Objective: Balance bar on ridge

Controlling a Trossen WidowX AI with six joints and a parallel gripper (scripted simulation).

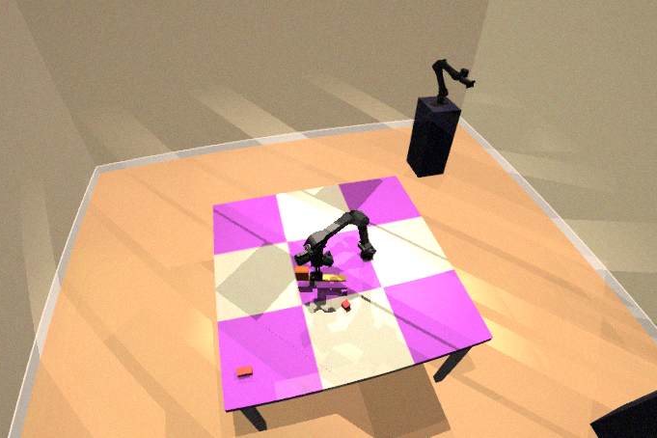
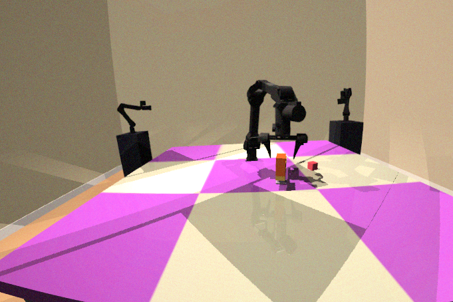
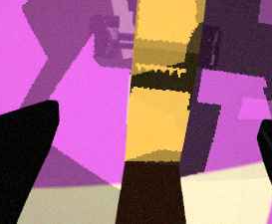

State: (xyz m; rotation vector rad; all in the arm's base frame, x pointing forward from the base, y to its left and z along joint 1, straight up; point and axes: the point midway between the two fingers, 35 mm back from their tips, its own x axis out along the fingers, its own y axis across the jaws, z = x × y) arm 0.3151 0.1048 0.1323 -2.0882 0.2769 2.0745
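Observation:
The yellow bar (image 1: 334, 278) (image 2: 279, 178) (image 3: 157, 128) carries an orange block (image 1: 301, 270) (image 2: 280, 167) at one end; the block's side looks dark brown in the wrist view. The bar looks roughly level, with its shadow offset on the table. A pale strip (image 2: 281, 182) shows beneath its near end; whether this is the ridge I cannot tell. The ridge is otherwise hidden, and so is any contact under the bar. My gripper (image 1: 314, 276) (image 2: 282, 157) (image 3: 163, 120) is open and empty, its fingers wide apart on either side of the bar and above it, touching neither side.
A small red cube (image 1: 345, 304) (image 2: 312, 165) lies on the checkered table (image 1: 442, 310) (image 2: 144, 227) near the bar. A flat red-orange block (image 1: 244, 370) lies near a table corner. Other arms stand on dark pedestals (image 1: 432, 139) (image 2: 134, 153) beyond the table.

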